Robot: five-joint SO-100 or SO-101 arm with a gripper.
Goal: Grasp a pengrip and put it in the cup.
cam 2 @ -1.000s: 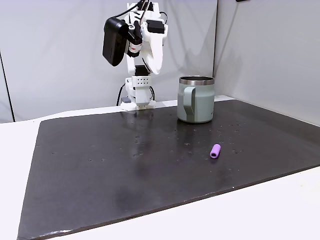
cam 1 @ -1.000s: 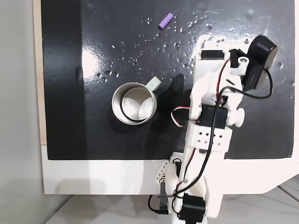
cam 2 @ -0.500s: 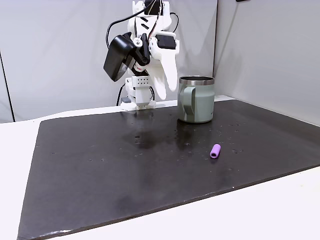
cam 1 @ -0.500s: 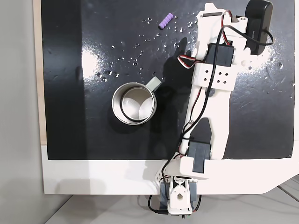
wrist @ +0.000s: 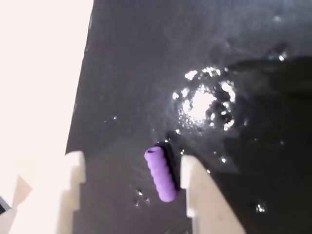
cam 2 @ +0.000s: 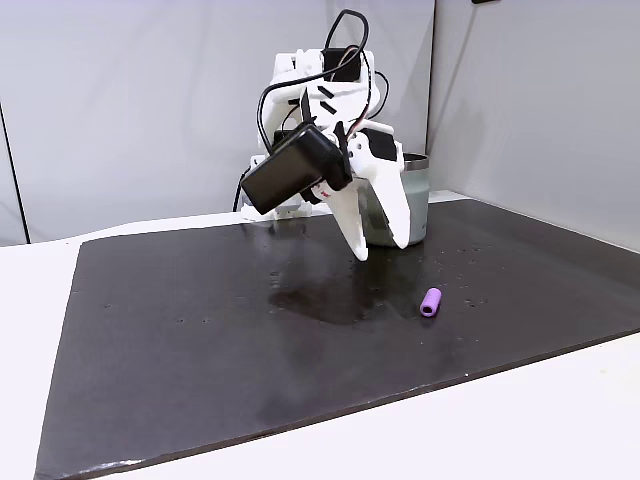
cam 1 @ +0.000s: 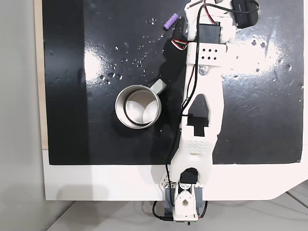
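The light-purple ribbed pengrip (cam 1: 170,21) lies on the black mat near its far edge, apart from the cup. The grey-green cup (cam 1: 138,106) stands upright mid-mat, handle toward the arm. In the side fixed view, the pengrip (cam 2: 431,301) rests right of my gripper (cam 2: 382,250), which hangs above the mat and partly hides the cup (cam 2: 417,203). In the wrist view, the pengrip (wrist: 162,175) lies between the spread fingers of my open gripper (wrist: 132,161), close to the right finger (wrist: 200,195). Nothing is held.
The black mat (cam 1: 96,43) covers a white table (cam 1: 96,183); its glossy surface carries small specks and glare. The arm (cam 1: 202,96) stretches from its base at the near table edge across the mat, right of the cup. The mat's pale edge (wrist: 44,73) shows in the wrist view.
The arm has unfolded from a raised, tucked pose and reached forward and down over the mat, bringing the open gripper close to the pengrip. Cup and pengrip have not moved.
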